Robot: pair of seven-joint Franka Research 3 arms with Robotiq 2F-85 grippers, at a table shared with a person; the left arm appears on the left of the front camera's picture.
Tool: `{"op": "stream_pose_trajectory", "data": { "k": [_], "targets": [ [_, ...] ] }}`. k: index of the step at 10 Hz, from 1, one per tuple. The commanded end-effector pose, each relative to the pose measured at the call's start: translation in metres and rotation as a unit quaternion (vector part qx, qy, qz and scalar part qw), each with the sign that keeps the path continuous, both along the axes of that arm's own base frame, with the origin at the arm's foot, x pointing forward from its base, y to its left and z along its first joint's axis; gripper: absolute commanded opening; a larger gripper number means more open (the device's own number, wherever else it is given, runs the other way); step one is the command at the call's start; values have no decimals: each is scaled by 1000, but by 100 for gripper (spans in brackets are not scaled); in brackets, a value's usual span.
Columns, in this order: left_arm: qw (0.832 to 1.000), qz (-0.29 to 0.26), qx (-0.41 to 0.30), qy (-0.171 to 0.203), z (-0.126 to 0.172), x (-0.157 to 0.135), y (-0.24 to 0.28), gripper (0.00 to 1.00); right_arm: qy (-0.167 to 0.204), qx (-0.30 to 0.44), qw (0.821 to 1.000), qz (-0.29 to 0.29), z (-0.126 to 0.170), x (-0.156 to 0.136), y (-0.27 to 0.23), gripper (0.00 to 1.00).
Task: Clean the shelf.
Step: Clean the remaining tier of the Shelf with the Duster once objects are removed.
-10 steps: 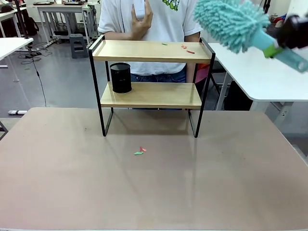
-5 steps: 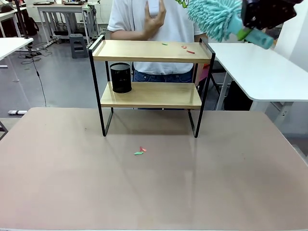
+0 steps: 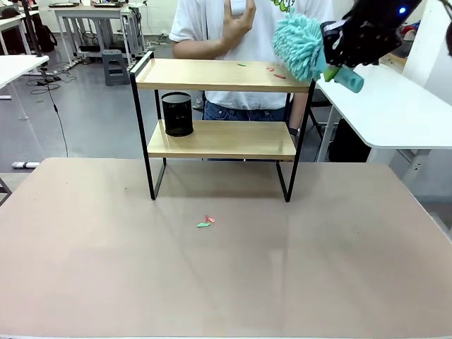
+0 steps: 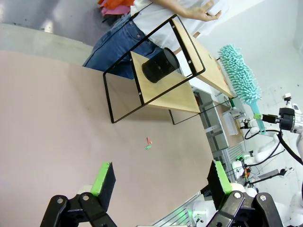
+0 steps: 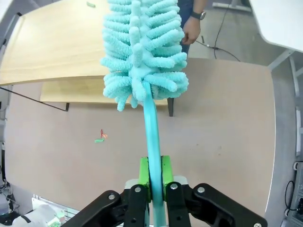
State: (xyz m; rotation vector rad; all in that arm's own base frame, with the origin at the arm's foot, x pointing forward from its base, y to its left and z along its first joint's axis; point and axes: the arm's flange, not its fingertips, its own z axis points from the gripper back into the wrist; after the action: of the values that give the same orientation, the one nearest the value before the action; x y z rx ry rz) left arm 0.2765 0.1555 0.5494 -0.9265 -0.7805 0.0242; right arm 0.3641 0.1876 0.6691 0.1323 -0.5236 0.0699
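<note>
Cleaning the shelf: the right gripper (image 5: 154, 176), jaws clamped on the handle of one fluffy turquoise duster (image 5: 142, 52), holds the head at the right end of the shelf (image 3: 219, 74), which stands ahead of and below its fingers. The shelf has two wooden boards, with three small scraps (image 3: 270, 68) on the top one and one black cup (image 3: 177, 114) on the lower. Three more scraps (image 3: 203, 224) lie on the table (image 3: 106, 268). The left gripper (image 4: 161, 178) hangs with jaws wide apart and nothing between them, the shelf well ahead of it. One person's hand (image 3: 236, 21) is raised beyond the shelf.
</note>
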Motion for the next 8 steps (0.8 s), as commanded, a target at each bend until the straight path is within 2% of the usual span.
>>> {"op": "stream_pose_trajectory", "data": {
  "k": [1,4,8],
  "targets": [
    [1000,-3,-2,-12,1,1,-2,100,-4,-2,1000,-12,2,14,15,12],
    [1000,-3,-2,-12,1,1,-2,100,18,1,1000,18,-10,27,38,12],
    [1000,-3,-2,-12,1,1,-2,100,29,7,996,89,-1,48,50,12]
  ]
}}
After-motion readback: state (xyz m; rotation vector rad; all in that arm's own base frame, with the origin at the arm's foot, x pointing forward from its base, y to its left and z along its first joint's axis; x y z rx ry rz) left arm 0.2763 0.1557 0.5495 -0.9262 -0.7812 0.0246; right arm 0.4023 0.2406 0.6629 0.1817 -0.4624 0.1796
